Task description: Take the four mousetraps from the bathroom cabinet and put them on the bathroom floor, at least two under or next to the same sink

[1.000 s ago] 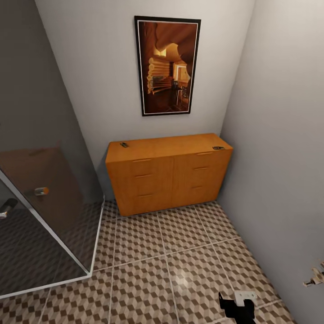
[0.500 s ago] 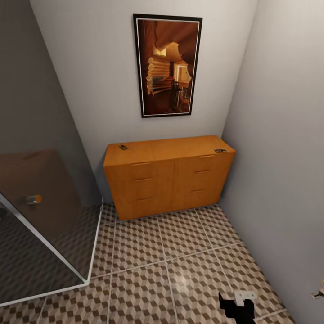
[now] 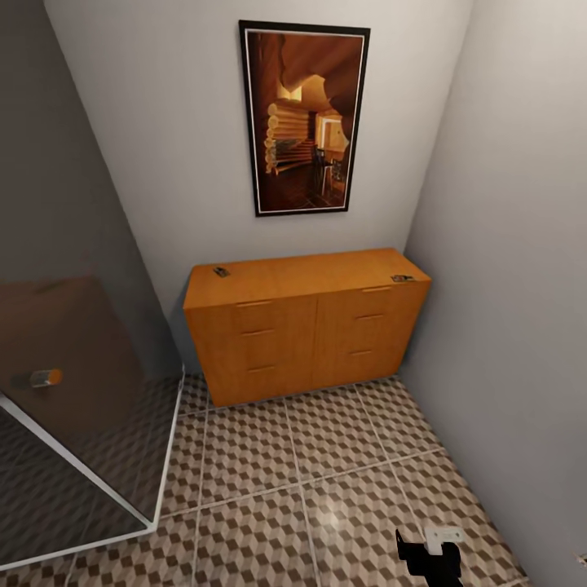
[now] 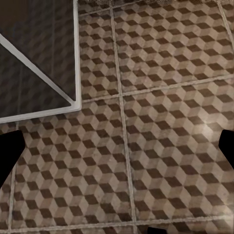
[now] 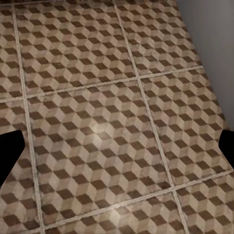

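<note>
The orange-brown cabinet stands against the far wall in the head view, with its drawers shut. Two mousetraps lie on its top, one near the left end and one at the right end. The cube-patterned bathroom floor stretches from me to the cabinet. My left gripper hangs open over bare tiles, its dark fingertips far apart. My right gripper is also open above the floor, nothing between its fingertips. The sink is out of view.
A tinted glass shower panel with a white frame closes off the left side. A grey wall runs along the right. A framed picture hangs above the cabinet. A black and white part of my right arm shows at the bottom.
The whole head view has shifted, so the camera moved: the cabinet sits a little lower and the shower panel further left. A small fitting at the right edge has almost left the picture.
</note>
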`<state>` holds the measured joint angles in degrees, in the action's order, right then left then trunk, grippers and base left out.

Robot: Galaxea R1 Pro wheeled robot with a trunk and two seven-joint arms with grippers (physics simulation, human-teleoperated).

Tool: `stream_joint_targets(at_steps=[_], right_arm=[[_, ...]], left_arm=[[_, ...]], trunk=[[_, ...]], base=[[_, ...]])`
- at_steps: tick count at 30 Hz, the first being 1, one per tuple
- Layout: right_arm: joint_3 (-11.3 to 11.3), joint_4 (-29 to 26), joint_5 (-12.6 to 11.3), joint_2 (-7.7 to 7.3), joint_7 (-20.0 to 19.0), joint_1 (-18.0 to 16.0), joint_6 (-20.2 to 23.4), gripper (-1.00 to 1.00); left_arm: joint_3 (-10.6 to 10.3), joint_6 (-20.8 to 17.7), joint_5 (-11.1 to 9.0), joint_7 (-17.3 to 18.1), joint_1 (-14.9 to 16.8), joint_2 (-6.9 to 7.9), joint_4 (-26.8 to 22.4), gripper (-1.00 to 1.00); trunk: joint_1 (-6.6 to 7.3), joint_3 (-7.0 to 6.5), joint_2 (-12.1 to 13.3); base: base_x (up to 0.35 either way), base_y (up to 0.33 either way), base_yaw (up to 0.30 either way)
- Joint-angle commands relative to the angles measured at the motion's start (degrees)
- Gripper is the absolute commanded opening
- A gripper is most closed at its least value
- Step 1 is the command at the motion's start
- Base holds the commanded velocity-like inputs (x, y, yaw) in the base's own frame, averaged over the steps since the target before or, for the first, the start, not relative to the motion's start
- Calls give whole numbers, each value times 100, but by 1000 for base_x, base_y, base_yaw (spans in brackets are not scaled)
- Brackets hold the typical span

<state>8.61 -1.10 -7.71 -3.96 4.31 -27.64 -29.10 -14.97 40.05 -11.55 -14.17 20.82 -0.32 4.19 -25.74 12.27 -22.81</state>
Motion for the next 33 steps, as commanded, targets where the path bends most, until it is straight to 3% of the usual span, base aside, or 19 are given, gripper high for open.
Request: stream_joint_targets(at_steps=[1, 23, 27, 33], right_arm=[[52, 4, -55, 0, 9, -5, -17, 100], [52, 4, -55, 0, 9, -6, -25, 100], [71, 6, -30, 130, 26, 66, -26, 100], [71, 5, -30, 175, 26, 146, -26, 100]], left_arm=[[-47, 29, -32, -15, 9, -3, 21, 100], [-49, 29, -32, -15, 9, -3, 21, 100], [25, 47, -72, -29, -122, 14, 137, 100], [10, 47, -73, -31, -318, 44, 86, 100]], trunk=[[-5, 11, -11], [-5, 11, -11], [-5, 11, -11], [-5, 11, -11]], base=[[141, 0, 0], [51, 0, 0], [0, 0, 0], [0, 0, 0]])
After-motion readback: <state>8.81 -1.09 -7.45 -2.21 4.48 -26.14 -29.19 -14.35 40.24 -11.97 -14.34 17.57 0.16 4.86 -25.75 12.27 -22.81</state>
